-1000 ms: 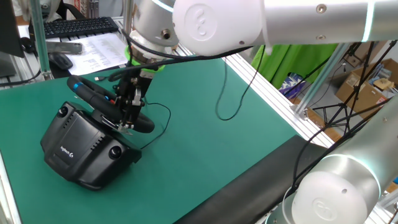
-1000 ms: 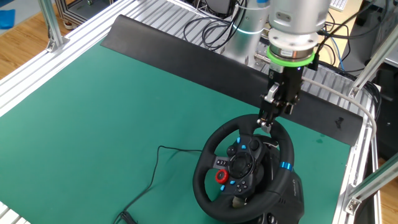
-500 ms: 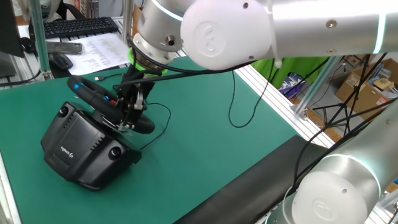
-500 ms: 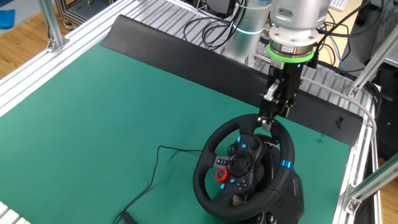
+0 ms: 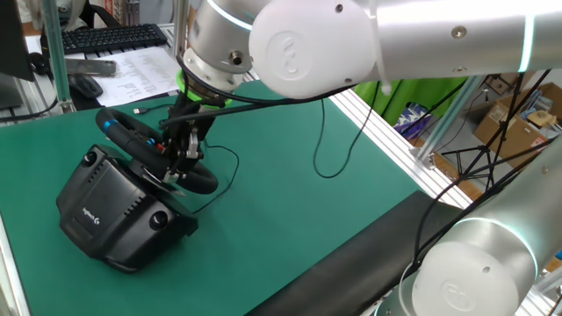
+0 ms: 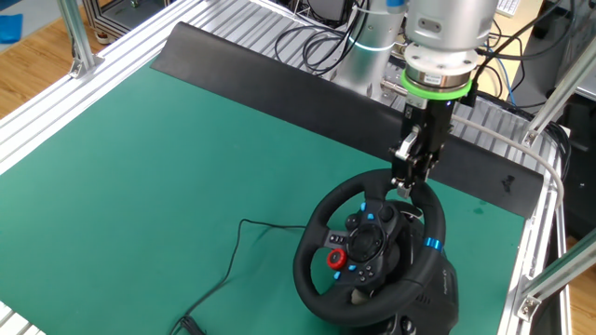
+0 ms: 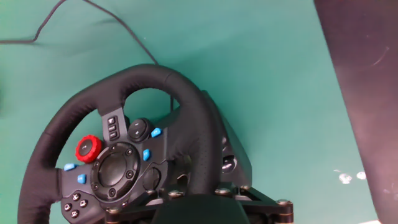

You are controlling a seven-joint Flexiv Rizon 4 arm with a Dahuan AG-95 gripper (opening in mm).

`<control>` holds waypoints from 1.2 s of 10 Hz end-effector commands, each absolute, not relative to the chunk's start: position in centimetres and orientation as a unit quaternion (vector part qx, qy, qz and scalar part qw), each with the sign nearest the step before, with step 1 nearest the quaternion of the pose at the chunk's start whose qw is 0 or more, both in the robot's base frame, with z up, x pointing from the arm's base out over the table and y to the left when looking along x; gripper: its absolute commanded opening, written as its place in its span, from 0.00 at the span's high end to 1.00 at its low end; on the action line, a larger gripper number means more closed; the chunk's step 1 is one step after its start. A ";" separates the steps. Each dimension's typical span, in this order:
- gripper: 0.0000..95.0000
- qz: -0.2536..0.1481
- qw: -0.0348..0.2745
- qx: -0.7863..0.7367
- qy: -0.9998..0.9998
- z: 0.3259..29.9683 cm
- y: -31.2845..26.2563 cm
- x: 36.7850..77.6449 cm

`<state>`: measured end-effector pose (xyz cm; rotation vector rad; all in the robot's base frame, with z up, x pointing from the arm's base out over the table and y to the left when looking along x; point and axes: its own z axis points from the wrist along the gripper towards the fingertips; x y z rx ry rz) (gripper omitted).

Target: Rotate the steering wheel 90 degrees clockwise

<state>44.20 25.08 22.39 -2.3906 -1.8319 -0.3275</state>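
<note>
Where the gripper (image 6: 406,183) meets the steering wheel (image 6: 370,249), contact seems likely.

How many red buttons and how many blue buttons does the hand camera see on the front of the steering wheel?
Red button: 1
Blue buttons: 4
Total on the steering wheel: 5

Green mat (image 6: 186,149) inside aluminium frame (image 6: 56,121); keyboard (image 5: 110,37) behind.
</note>
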 end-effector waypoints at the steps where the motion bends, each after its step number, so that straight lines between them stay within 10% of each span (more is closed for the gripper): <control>1: 1.00 -0.102 0.063 -0.789 -0.602 22.6 25.9 44.0; 12: 1.00 -0.071 0.045 -0.791 -0.606 23.2 27.9 43.2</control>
